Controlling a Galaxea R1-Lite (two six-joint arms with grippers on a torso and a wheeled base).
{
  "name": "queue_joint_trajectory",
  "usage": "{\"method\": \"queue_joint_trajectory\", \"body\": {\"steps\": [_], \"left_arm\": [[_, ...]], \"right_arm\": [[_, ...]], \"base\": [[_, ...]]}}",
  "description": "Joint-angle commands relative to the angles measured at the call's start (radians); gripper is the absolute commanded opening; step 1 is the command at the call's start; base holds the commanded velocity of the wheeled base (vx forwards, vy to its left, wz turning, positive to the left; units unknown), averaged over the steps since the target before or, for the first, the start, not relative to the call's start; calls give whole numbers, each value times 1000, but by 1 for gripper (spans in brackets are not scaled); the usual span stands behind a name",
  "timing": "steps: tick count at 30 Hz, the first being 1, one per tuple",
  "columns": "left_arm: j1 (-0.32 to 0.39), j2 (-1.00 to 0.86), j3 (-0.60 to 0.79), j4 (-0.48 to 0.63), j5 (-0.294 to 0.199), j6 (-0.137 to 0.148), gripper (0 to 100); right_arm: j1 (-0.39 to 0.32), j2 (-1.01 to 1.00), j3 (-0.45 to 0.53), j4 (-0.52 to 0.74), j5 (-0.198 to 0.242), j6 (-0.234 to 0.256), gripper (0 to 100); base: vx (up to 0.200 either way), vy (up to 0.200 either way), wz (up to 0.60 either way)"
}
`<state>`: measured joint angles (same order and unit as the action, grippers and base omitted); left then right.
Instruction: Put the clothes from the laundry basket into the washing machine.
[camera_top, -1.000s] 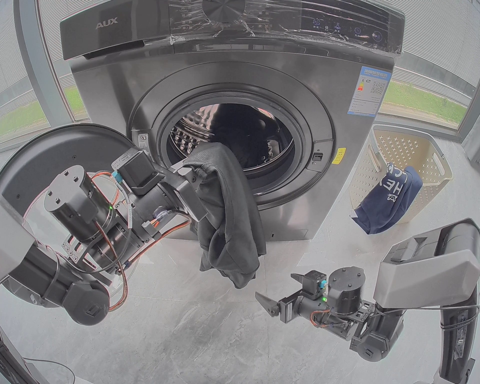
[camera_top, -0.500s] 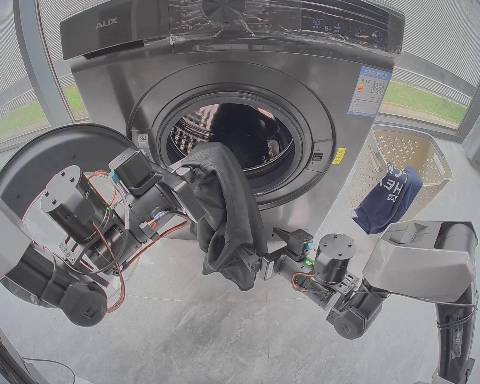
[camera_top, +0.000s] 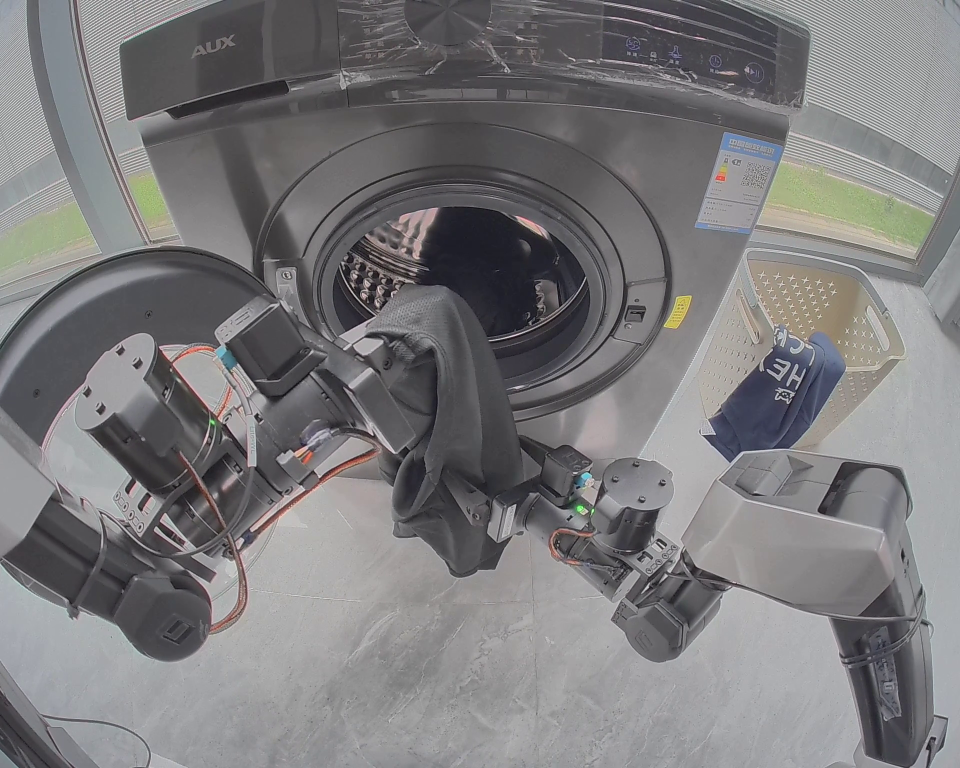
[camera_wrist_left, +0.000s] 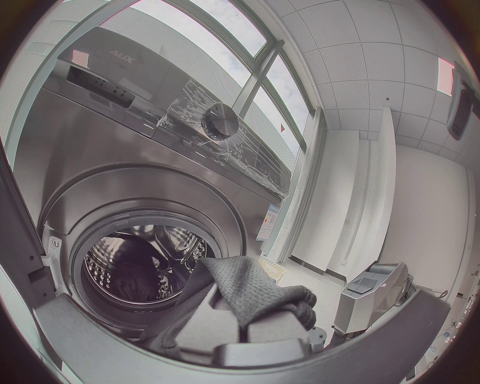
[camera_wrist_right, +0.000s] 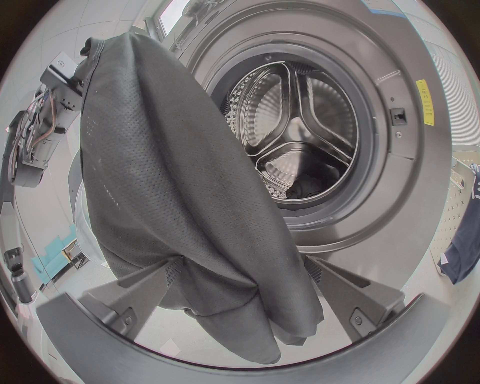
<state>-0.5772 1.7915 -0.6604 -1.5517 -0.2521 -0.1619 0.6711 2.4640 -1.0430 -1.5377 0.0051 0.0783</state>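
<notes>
Grey mesh garment (camera_top: 455, 420) hangs from our left hand (camera_wrist_left: 245, 332), whose fingers are pressed together on its upper fold. Its long axis runs straight down from that hand. The tail falls between the spread fingers (camera_wrist_right: 131, 295) of our right hand (camera_wrist_right: 240, 300), which sits below the left hand and brackets the cloth without pinching it. The drum (camera_top: 470, 270) opens just beyond the left hand, and above and beyond the right hand, so the left hand is nearer the mouth. We judge that the coming move must carry the tail up and forward over the lip. A blue shirt (camera_top: 780, 400) drapes over the basket (camera_top: 890, 340), well apart on the right hand's outer side.
</notes>
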Motion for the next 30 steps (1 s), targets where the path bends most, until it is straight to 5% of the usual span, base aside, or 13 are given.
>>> {"method": "queue_joint_trajectory", "body": {"steps": [1, 14, 15, 22, 30], "left_arm": [[-6, -11, 4, -1, -1, -1, 0], [-12, -11, 5, -1, -1, -5, 0], [-10, -11, 4, -1, -1, -7, 0], [19, 5, 1, 2, 8, -8, 0], [97, 14, 61, 2, 11, 4, 0]], "right_arm": [[-25, 52, -66, 2, -4, 0, 100], [-16, 105, -160, 5, -20, 1, 100], [-16, 105, -160, 5, -20, 1, 0], [-31, 90, -115, -9, -20, 8, 0], [-88, -34, 44, -10, -20, 18, 0]], "base": [[0, 0, 0], [0, 0, 0], [0, 0, 0], [0, 0, 0], [0, 0, 0]]}}
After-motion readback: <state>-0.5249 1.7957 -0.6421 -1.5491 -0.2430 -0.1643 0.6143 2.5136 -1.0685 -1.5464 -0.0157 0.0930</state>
